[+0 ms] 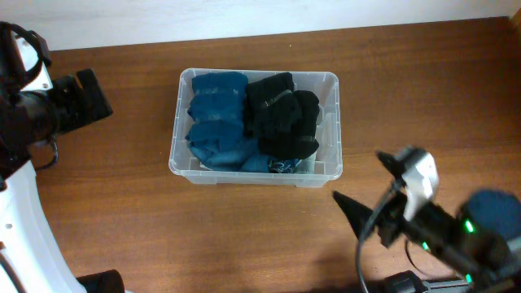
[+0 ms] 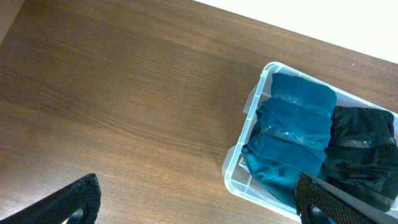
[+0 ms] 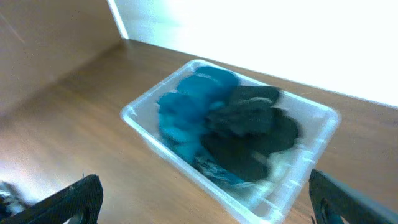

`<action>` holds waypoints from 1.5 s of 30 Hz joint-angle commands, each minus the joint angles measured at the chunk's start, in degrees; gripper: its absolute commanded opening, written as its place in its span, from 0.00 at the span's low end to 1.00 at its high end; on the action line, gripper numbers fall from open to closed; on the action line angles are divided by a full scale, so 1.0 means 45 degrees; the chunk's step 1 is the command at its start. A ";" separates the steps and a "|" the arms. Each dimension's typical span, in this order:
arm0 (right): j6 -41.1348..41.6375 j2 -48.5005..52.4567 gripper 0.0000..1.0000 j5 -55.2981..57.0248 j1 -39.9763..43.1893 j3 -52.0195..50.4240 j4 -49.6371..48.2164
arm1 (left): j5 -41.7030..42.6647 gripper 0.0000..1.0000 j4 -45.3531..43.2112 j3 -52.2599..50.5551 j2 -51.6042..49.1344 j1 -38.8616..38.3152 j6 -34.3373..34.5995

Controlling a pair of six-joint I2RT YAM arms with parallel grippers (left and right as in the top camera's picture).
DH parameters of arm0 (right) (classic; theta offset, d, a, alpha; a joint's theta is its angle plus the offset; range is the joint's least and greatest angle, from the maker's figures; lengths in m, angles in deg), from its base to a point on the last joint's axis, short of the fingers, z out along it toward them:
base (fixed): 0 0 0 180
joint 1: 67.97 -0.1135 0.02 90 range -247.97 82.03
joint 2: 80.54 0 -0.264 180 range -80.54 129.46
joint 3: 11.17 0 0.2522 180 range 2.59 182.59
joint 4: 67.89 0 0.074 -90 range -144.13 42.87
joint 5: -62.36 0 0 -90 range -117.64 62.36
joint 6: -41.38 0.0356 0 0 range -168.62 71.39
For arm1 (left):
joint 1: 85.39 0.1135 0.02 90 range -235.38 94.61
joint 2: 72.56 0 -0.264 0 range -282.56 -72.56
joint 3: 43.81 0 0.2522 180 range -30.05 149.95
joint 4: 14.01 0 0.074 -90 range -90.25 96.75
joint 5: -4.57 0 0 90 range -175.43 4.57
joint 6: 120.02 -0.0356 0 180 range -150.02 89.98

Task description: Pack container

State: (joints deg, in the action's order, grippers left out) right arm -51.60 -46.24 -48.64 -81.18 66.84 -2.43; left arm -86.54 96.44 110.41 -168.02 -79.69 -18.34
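A rectangular clear plastic bin with a rolled rim [image 1: 256, 178] sits flat on the brown wooden desk [image 1: 122, 203], about midway across it and toward its far edge in the overhead view, with nothing gripping it. Inside, a row of bundled blue fabric pieces [image 1: 216, 114] fills the bin's left half, and a heap of bundled black fabric pieces [image 1: 281, 114] lies touching them on the right. A smaller piece of patterned blue cloth [image 1: 282, 167] is tucked against the near wall. The left pincer [image 2: 198, 202] is spread wide, its two black fingertips [image 2: 79, 198] at opposite lower corners of the left wrist view with bare desk and the bin's near left corner between them. It holds nothing and hangs well apart from the bin, which appears off to the right of that view. The right pincer [image 3: 205, 202] is likewise spread wide and empty. Its fingertips [image 3: 81, 198] frame the lower corners of the blurred right wrist view. It is held above the desk on the bin's near right side, clear of the rim [image 3: 149, 134].
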 commanded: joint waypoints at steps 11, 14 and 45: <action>-0.0797 -0.2837 0.98 0.5391 0.2385 -0.3842 -0.0573 | -0.0087 0.99 0.0000 0.0010 0.0078 0.0058 0.0102; 0.0175 -0.4124 0.98 0.5387 0.2890 -0.5707 -0.1243 | -0.0087 0.99 0.0000 0.0010 0.0078 0.0058 0.0102; 0.1530 -0.7509 0.98 0.5105 0.3118 -1.2216 -0.2035 | -0.0087 0.99 0.0000 0.0010 0.0078 0.0058 0.0102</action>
State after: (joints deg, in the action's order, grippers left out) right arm -45.33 -79.64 -25.73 -67.61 12.33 -11.63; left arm -86.54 96.44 110.41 -168.02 -79.69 -18.34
